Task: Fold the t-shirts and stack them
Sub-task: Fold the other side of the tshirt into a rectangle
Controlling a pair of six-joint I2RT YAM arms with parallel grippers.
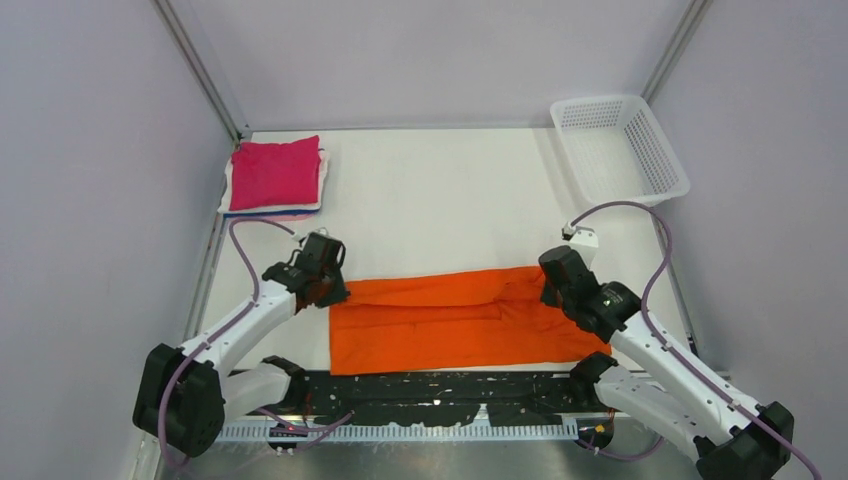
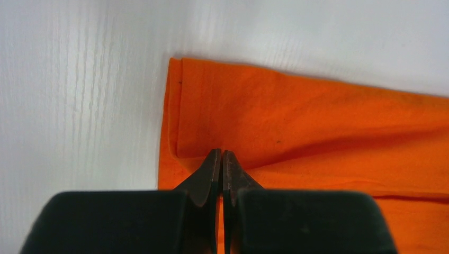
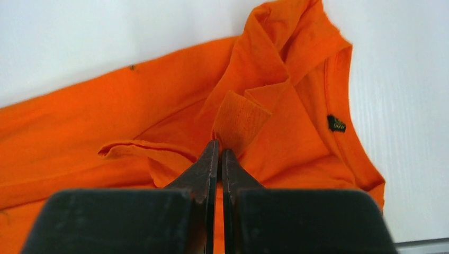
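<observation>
Partly done. Magenta t-shirt (image 1: 275, 172) already folded square, topping a small stack at the far-left corner of the table (image 1: 440, 200), with white and blue edges showing beneath. Orange t-shirt (image 1: 450, 325) mid-fold: lies flat on the near middle of the table, between the two arms, sides turned in to make a long band. Still needs folding across its length, then stacking on the magenta pile.

Long axis runs left to right across the table. Neck end points right, collar with its dark label (image 3: 335, 124) there; hem end points left.

Left gripper (image 2: 222, 153) at the far-left hem corner, fingers closed, tips down on the folded edge. Right gripper (image 3: 219, 144) at the collar end, fingers closed too, a ribbed flap standing up right at the tips. Cloth is most likely nipped at both ends.

Basket (image 1: 668, 170) at far right, well apart.
</observation>
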